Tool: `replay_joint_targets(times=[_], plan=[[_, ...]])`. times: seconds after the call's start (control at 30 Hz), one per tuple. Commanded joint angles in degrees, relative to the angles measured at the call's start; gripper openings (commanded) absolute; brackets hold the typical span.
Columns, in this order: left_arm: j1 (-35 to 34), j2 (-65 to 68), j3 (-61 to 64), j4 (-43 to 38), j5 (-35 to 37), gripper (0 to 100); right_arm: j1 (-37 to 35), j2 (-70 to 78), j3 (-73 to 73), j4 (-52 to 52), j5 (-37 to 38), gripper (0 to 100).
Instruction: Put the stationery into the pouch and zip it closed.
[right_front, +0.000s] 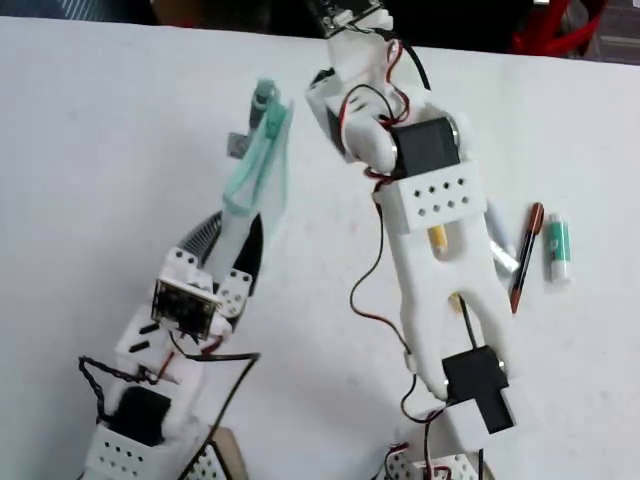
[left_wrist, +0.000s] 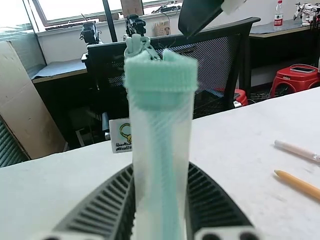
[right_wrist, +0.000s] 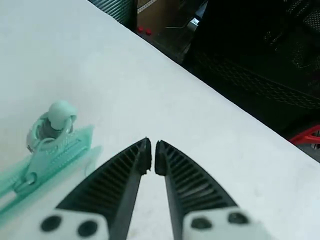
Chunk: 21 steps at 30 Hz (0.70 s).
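Clamping the pouch (left_wrist: 160, 125) across its body, the left claw (left_wrist: 160, 172) holds it with the zip end pointing away. The right claw (right_wrist: 151, 150) is closed on nothing, just beside the zip pull (right_wrist: 52, 122). A pencil (left_wrist: 300, 184) and white pen (left_wrist: 297, 150) lie on the worktop (left_wrist: 240, 165), outside the pouch. A tug on the pull could likely twist the thin pouch out of that single hold. Zipping now would shut the stationery out.

Left gripper (left_wrist: 160, 175) clamps the pouch (left_wrist: 160, 100); right gripper (right_wrist: 152, 155) hangs with fingers together.
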<state>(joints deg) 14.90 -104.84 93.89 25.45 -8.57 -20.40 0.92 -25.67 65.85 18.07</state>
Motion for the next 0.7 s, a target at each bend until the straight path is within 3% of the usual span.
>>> replay_joint_targets(times=[0.0, 0.13, 0.33, 0.67], plan=[[-0.04, 0.13, -0.35, 0.35, -0.53, 8, 0.22, -1.45, -2.73, 0.22, -0.35, 1.9], [-0.04, 0.13, -0.26, 0.26, -0.53, 8, -3.03, -5.32, -8.88, 7.16, -0.35, 4.3], [0.13, 0.13, 0.26, 0.0, -0.53, 8, -12.79, -3.82, -18.2, 14.81, -2.46, 20.2], [0.13, 0.13, 0.26, 0.0, -0.53, 8, -14.11, 12.53, -33.41, 24.48, -7.91, 25.5]])
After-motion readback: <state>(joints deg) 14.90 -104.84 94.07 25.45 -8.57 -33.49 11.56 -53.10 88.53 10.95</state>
